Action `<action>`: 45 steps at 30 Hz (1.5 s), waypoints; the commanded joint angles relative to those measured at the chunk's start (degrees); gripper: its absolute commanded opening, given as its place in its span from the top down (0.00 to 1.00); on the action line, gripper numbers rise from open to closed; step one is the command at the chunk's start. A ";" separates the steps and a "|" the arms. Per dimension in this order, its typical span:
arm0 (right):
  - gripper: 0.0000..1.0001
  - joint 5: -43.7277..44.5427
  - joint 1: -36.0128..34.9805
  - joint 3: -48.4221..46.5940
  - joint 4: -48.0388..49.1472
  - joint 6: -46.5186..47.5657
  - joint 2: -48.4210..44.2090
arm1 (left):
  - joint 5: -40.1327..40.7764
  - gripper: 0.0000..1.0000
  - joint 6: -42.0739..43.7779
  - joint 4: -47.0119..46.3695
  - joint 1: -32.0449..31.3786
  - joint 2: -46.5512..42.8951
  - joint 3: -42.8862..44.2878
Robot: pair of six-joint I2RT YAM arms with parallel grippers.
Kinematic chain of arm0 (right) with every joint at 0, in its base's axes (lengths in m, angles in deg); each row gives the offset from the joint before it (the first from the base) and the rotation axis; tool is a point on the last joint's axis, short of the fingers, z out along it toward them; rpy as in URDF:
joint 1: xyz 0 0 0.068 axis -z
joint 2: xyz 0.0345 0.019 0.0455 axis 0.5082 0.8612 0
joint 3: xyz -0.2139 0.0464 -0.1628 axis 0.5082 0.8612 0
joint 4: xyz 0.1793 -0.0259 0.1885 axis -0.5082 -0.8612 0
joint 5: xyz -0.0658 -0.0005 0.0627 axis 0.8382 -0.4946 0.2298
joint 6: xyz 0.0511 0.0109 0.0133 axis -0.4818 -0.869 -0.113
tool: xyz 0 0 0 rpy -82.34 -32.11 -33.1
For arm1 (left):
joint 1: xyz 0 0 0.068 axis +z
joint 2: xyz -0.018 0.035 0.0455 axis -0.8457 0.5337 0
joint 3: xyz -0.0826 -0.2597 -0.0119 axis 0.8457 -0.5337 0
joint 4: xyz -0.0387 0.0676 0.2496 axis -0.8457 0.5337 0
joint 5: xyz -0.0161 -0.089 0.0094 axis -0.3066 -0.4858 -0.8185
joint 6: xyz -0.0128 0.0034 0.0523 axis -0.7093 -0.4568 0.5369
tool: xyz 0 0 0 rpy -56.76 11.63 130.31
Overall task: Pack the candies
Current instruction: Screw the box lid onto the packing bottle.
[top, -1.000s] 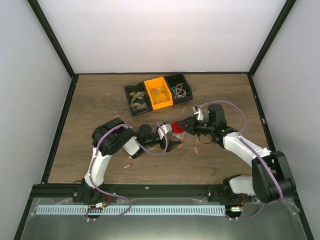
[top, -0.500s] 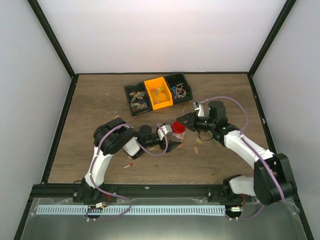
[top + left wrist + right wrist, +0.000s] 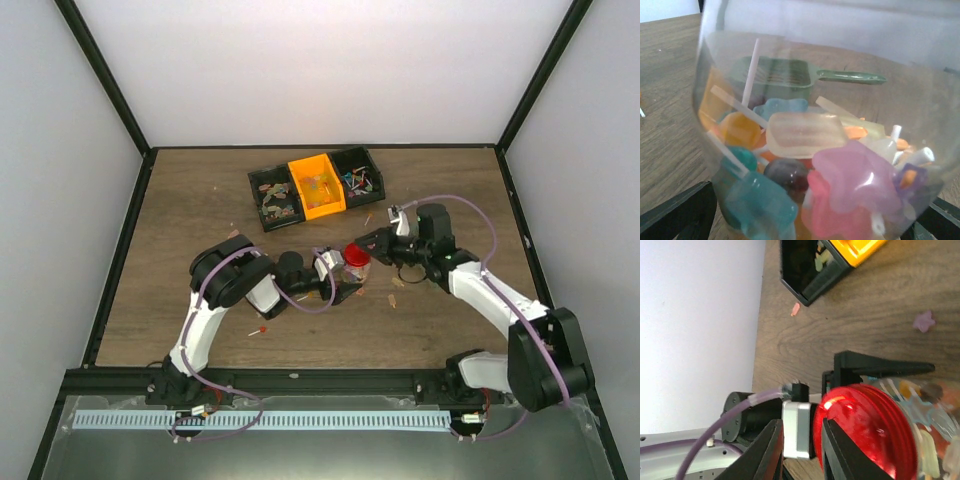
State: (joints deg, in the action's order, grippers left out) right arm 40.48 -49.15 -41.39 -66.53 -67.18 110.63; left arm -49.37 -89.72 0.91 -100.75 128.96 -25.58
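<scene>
Candies (image 3: 840, 185): we see most packed in a clear round jar (image 3: 920, 75). They are translucent lumps in pink, teal, orange and pale yellow, plus thin white sticks. The jar stands mid-table with a ridged glossy red lid (image 3: 865, 432) on top. Left tool (image 3: 347, 282) clamps the jar, one black finger on each side. Right tool (image 3: 801, 422) sits just beside the lid, jaws a narrow gap apart with nothing between them; we can't tell if it touches. More candies fill three bins (image 3: 316, 187) behind the jar, two black and the middle one orange. A few loose ones lie on the table (image 3: 200, 200). A green slotted plastic scoop (image 3: 785, 77) lies beyond the jar. The table is dark matte wood grain. Plain white walls (image 3: 330, 70) on three sides, black frame posts at the corners.
</scene>
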 commanded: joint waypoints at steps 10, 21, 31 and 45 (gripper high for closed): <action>0.77 17.07 -0.29 -8.70 -10.96 18.45 -2.88 | -0.13 0.04 0.19 -3.97 0.34 1.75 0.11; 0.62 17.12 -0.37 -8.56 -9.93 24.54 0.31 | 0.13 0.10 0.22 -4.52 0.55 2.27 0.12; 0.71 16.29 -0.39 -6.65 -9.32 24.21 1.85 | -0.61 0.13 0.21 -4.94 0.56 2.72 0.28; 0.76 13.43 -0.50 -4.12 -7.45 23.80 2.41 | -1.11 0.17 -0.25 -4.94 0.69 3.29 0.56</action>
State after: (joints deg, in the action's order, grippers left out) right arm 55.22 -49.18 -46.35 -75.60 -43.83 112.49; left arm -49.46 -89.83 -2.37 -100.42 130.73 -25.56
